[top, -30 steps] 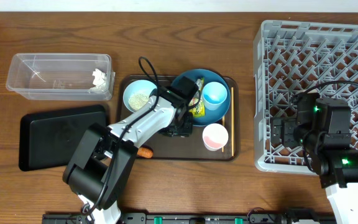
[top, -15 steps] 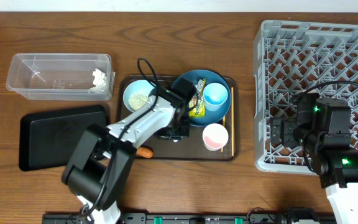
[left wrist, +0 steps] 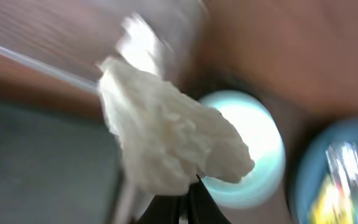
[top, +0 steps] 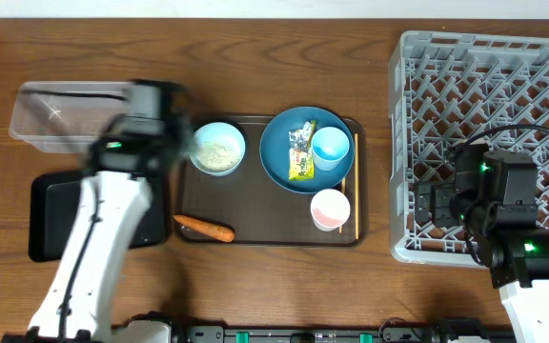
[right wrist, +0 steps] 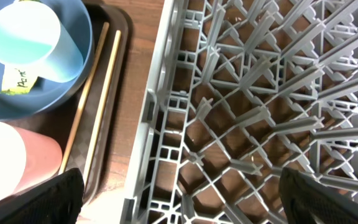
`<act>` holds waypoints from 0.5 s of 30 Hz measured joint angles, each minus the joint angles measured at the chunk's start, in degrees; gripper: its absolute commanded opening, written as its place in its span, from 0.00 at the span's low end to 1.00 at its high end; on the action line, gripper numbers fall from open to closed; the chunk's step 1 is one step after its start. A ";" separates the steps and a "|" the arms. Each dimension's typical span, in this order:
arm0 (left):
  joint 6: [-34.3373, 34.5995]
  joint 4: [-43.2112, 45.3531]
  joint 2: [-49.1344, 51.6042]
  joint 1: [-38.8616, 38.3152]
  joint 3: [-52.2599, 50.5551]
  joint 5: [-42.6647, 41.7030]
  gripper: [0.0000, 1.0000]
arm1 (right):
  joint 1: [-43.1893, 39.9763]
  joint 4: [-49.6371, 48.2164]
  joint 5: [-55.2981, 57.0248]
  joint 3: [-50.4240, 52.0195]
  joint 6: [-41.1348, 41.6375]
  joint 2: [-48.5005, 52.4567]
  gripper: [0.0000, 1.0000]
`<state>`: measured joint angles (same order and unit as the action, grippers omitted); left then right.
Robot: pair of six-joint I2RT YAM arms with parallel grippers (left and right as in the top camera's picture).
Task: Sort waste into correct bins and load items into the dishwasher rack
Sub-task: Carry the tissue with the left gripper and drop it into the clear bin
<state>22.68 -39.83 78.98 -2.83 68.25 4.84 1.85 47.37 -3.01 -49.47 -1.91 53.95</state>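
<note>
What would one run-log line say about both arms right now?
left gripper: shut on crumpled tissue, by clear tub | right gripper: open, over dishwasher rack edge | wrapper, carrot: not yet binned

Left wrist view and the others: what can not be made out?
Left wrist: motion blur; the crumpled white tissue hides part of the white bowl with pale blue rim; the right edge cuts the dark blue plate.
Overhead: the left gripper is blurred, jaws unreadable.

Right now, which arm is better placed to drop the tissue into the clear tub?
Left arm: its jaws are shut on the crumpled white tissue beside the clear tub; the right arm hangs, jaws open, over the dishwasher rack.
</note>
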 measured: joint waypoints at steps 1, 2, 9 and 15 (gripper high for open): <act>-0.02 1.92 0.17 2.78 0.00 0.76 0.06 | 0.00 0.02 0.02 0.00 0.00 0.00 0.99; -0.02 3.63 0.55 4.76 0.02 1.44 0.06 | 0.00 0.02 0.02 0.00 0.00 0.00 0.99; -0.46 14.82 8.15 13.73 0.02 3.52 0.25 | 0.00 -0.07 0.00 0.00 0.00 0.00 0.99; -2.67 18.51 13.31 14.40 0.02 2.43 0.51 | 0.00 0.00 0.00 0.00 0.00 0.00 0.99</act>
<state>20.01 -21.32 92.29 11.57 68.27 7.27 1.85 47.37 -3.01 -49.47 -1.91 53.95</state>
